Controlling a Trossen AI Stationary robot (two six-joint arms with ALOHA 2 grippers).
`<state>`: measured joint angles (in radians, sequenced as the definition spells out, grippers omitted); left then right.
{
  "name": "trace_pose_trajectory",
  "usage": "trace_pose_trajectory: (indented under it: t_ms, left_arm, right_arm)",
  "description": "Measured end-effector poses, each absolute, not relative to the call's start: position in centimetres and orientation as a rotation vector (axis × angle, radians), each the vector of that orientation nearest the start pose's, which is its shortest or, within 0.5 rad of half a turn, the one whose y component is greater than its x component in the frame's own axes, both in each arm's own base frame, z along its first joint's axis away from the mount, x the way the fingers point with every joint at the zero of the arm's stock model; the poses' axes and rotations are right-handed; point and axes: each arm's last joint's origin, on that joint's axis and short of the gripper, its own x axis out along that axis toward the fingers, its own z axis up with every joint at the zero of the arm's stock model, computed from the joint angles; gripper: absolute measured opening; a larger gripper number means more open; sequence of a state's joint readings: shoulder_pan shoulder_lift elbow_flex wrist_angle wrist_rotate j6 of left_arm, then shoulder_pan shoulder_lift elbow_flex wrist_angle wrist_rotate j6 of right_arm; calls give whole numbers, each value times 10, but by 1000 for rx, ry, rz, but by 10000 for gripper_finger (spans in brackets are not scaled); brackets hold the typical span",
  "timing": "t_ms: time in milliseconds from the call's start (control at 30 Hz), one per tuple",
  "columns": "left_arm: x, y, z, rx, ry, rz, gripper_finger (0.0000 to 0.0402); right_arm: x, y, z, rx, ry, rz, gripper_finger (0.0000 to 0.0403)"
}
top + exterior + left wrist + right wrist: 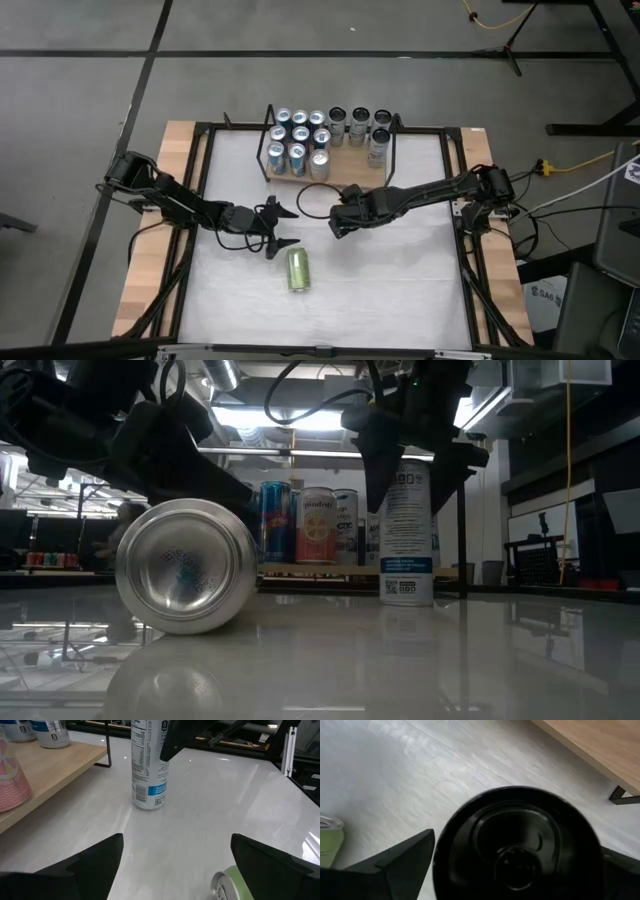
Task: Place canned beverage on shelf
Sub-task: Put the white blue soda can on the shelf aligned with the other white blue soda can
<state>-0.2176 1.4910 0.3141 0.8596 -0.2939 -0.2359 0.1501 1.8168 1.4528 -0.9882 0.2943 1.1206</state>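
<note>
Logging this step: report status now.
Right gripper open over upright white can. Left gripper open by lying green can. Wooden shelf unobstructed.

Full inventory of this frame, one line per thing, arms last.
shelf: one, light wood with black wire frames, far edge of table.
cans on shelf: about twelve, mostly blue-silver and dark-topped, upright.
white can: one, white with blue band, upright on table in front of shelf, between right gripper's fingers.
green can: one, lying on its side, table centre.
table: one, white top.
left gripper: open, beside green can.
right gripper: open, around white can's top.
</note>
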Motion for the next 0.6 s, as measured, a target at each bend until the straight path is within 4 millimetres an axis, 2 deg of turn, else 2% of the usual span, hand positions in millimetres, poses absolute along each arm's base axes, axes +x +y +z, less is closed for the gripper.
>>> trace_pose_trajectory:
  t_ms: [600]
  left_arm:
    - [235, -43, 134, -154, 296, 112, 364]
  right_arm:
    - [352, 48, 235, 712, 1130, -759, 388]
